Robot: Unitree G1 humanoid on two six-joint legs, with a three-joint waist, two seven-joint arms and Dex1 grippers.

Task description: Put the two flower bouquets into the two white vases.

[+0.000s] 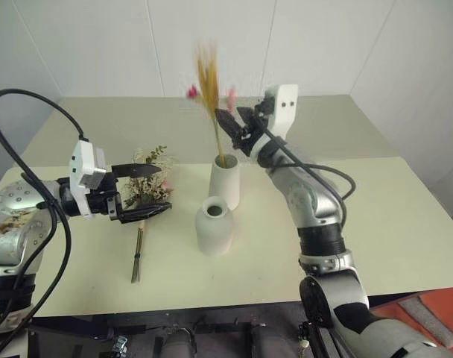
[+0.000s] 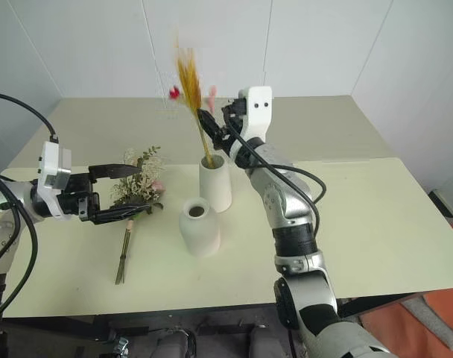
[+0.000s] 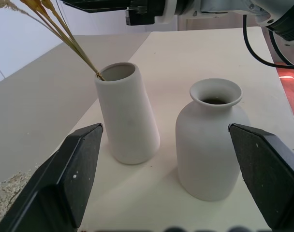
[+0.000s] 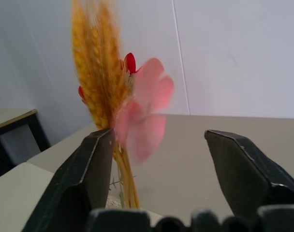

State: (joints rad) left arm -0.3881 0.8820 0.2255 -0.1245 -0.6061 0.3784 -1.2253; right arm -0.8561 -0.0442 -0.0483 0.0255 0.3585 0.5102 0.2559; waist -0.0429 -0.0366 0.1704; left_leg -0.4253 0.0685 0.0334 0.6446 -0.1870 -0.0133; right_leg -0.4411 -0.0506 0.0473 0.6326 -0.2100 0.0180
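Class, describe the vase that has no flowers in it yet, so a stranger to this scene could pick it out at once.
On the pale table, two white vases stand close together near the middle. The empty vase is the nearer one, just in front of the taller tapered vase holding wheat stalks. It is squat and rounded, with a narrow flared neck.

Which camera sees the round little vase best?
The left wrist view: the squat vase stands close between that gripper's fingers, with its neck and mouth plain. Both eye views show it smaller, in front of the tall vase.
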